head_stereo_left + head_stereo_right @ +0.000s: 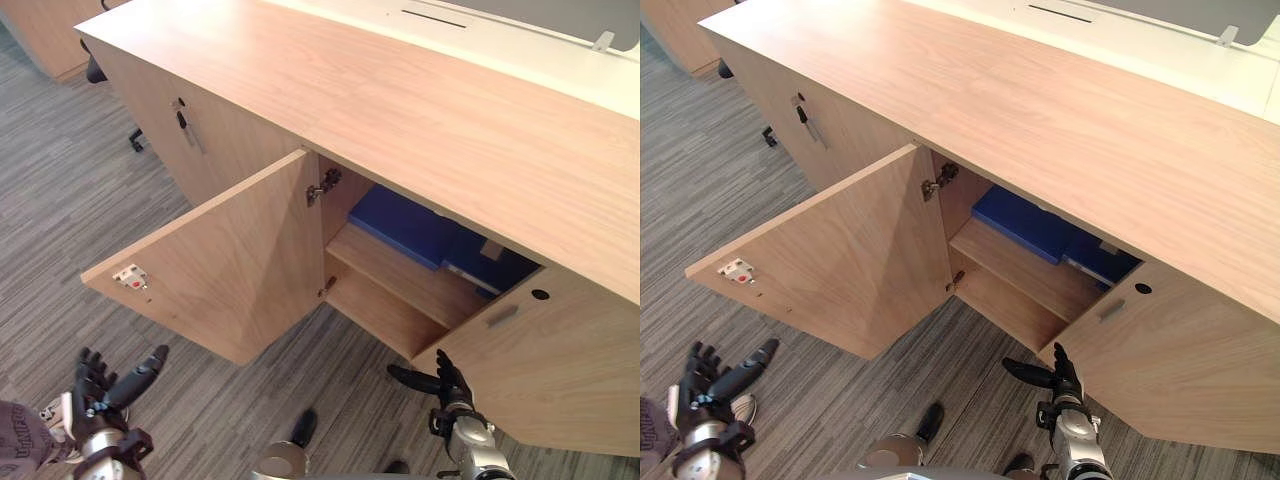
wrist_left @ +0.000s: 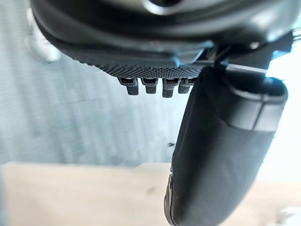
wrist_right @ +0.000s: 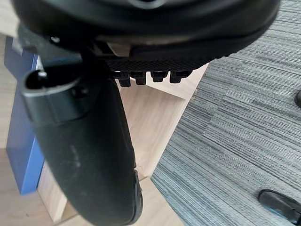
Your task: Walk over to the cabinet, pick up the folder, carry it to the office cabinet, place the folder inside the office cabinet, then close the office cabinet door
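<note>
A blue folder (image 1: 405, 225) lies flat on the upper shelf inside the open wooden office cabinet (image 1: 400, 290); in the right wrist view the folder (image 3: 19, 141) shows past my thumb. The cabinet door (image 1: 230, 260) stands swung wide out to the left. My right hand (image 1: 440, 385) hangs open low in front of the cabinet opening, below the shelves, holding nothing. My left hand (image 1: 105, 390) is open too, low at the left, in front of the door's outer edge and apart from it.
The long wooden top (image 1: 420, 110) overhangs the opening. Closed doors with handles flank it on the left (image 1: 185, 125) and right (image 1: 500, 315). A white desk (image 1: 520, 50) stands behind. A chair base (image 1: 135, 140) sits at the far left on grey carpet (image 1: 60, 210).
</note>
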Available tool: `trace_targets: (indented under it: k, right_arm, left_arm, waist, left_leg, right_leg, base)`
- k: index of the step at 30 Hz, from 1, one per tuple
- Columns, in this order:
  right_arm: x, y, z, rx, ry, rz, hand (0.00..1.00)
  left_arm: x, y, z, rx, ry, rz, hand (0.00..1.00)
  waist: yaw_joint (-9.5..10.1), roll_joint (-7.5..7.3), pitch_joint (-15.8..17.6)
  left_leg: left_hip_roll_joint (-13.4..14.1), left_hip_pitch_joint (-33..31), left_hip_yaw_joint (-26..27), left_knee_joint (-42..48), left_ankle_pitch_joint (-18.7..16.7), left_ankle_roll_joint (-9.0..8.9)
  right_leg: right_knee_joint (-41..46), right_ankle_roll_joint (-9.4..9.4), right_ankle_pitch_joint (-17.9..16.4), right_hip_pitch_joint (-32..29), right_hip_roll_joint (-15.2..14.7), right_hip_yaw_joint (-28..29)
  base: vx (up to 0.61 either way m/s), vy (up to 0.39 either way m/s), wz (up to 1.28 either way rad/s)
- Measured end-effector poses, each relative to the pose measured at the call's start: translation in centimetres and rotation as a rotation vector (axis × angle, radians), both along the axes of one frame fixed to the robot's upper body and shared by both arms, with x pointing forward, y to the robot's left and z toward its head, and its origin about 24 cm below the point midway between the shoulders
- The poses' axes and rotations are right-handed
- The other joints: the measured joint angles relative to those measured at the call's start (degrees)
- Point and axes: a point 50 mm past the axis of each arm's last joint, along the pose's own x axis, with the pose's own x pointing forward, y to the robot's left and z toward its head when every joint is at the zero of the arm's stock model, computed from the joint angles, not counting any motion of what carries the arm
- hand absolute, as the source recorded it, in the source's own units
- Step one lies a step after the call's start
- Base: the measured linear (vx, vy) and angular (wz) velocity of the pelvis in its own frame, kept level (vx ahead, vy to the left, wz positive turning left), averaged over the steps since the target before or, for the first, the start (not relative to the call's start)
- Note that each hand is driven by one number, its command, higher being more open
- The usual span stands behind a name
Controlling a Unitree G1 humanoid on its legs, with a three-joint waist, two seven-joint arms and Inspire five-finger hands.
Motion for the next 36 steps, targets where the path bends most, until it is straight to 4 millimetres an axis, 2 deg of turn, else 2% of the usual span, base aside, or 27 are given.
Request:
trace_targets:
  k: [4, 6, 9, 11, 15, 17, 20, 23, 27, 31, 34, 36]
  right_arm:
    - [-0.1, 0.1, 0.1, 0.0, -0.009, 0.019, 1.0]
    - [0.3, 0.2, 0.4, 0.005, -0.026, 0.044, 1.0]
    - [0.4, 0.5, 0.4, 0.012, -0.03, 0.067, 1.0]
    - [0.3, 0.5, 0.5, 0.016, -0.032, 0.071, 1.0]
    - [-1.1, 0.3, -0.1, 0.019, 0.004, 0.06, 1.0]
    - [-1.7, 0.4, -0.4, 0.024, 0.02, 0.054, 1.0]
    - [-2.6, 0.6, -0.9, 0.037, 0.046, 0.038, 1.0]
    - [-3.8, 0.7, -1.5, 0.051, 0.093, 0.018, 1.0]
    - [-4.9, 0.8, -1.9, 0.041, 0.126, 0.031, 1.0]
    - [-4.6, 0.8, -1.8, 0.036, 0.118, 0.037, 1.0]
    - [-4.3, 0.8, -1.7, 0.034, 0.11, 0.039, 1.0]
    - [-4.2, 0.8, -1.7, 0.034, 0.107, 0.041, 1.0]
  left_arm:
    - [2.4, 0.7, 2.8, 0.087, -0.088, -0.056, 1.0]
    - [4.0, 0.1, 4.3, 0.127, -0.137, -0.127, 1.0]
    - [5.3, -1.5, 5.1, 0.151, -0.173, -0.211, 1.0]
    - [5.1, -1.3, 5.1, 0.141, -0.185, -0.179, 1.0]
    - [5.0, -1.4, 5.2, 0.143, -0.19, -0.172, 1.0]
    - [4.4, -1.7, 5.1, 0.14, -0.189, -0.168, 1.0]
    - [0.9, -3.3, 5.0, 0.132, -0.161, -0.169, 1.0]
    - [-0.9, -5.2, 4.6, 0.103, -0.133, -0.226, 1.0]
    - [-1.4, -7.4, 3.9, 0.05, -0.12, -0.351, 1.0]
    - [-2.6, -10.0, 2.6, -0.039, -0.06, -0.496, 1.0]
    - [-2.8, -12.6, 1.3, -0.14, -0.018, -0.614, 1.0]
    - [-2.2, -14.9, 0.4, -0.197, -0.006, -0.725, 1.0]
  waist:
    - [0.08, -0.1, 0.0]
    - [-0.14, -0.39, 0.2]
    - [-0.67, -0.97, 0.2]
    - [-0.82, -1.4, 0.2]
    - [-0.14, -2.23, -0.1]
    - [-0.18, -2.51, -0.3]
    - [0.06, -3.21, -0.8]
    - [0.35, -3.15, -0.8]
    - [0.19, -2.53, -0.7]
    - [-0.44, -1.57, -0.7]
    - [-1.8, -0.53, -0.6]
    - [-3.33, 0.02, -0.5]
  left_leg:
    - [0.1, 0.0, 0.0, 0.0, 0.0, 0.0]
    - [0.3, 0.2, 0.5, 0.0, 0.0, 0.0]
    - [0.6, 0.6, 2.3, -0.2, 0.0, -0.06]
    - [1.0, 1.0, 3.0, -0.3, -0.2, -0.23]
    - [2.2, 0.9, 5.1, -0.4, -0.3, -0.38]
    - [2.5, 1.0, 5.7, -0.4, -0.3, -0.4]
    - [2.9, 1.1, 8.8, -0.4, -0.5, -0.56]
    - [3.0, 1.5, 10.6, -0.4, -0.5, -0.69]
    - [3.5, 1.1, 14.1, -0.3, -0.1, -0.66]
    - [3.0, 0.1, 16.8, -0.3, 0.4, -0.91]
    - [2.6, -0.5, 18.8, -0.1, 0.4, -0.88]
    - [2.3, -1.2, 21.3, -0.1, 0.4, -0.85]
  right_leg:
    - [0.0, -0.04, 0.0, 0.0, 0.1, 0.1]
    - [0.1, 0.08, 0.1, -0.1, 0.2, 0.7]
    - [0.2, 0.39, 0.5, -0.4, 0.4, 2.1]
    - [0.2, 0.26, 0.6, -0.4, 0.7, 3.0]
    - [0.3, -0.34, 1.0, -1.3, 1.7, 4.9]
    - [0.4, -0.44, 1.0, -1.6, 1.9, 5.8]
    - [0.7, -1.04, 1.3, -3.3, 2.1, 9.0]
    - [0.7, -1.19, 1.6, -3.3, 2.0, 10.2]
    - [0.8, -0.44, 1.2, -3.4, 2.1, 12.2]
    - [1.1, 0.25, 1.4, -6.2, 2.2, 17.6]
    - [1.1, 0.71, 1.6, -8.0, 1.8, 21.0]
    - [1.2, 0.91, 1.8, -10.1, 1.8, 24.2]
  base:
    - [0.0, 0.0, 0.0]
    - [-0.01, -0.007, -0.09]
    - [-0.03, -0.004, -0.23]
    - [-0.04, -0.013, -0.22]
    - [-0.06, -0.022, -0.23]
    - [-0.06, -0.015, -0.2]
    - [-0.04, 0.019, -0.41]
    - [-0.06, 0.023, -0.16]
    - [-0.09, 0.013, 0.18]
    - [-0.08, 0.044, -0.1]
    - [-0.04, 0.056, -0.31]
    - [-0.04, 0.06, -0.52]
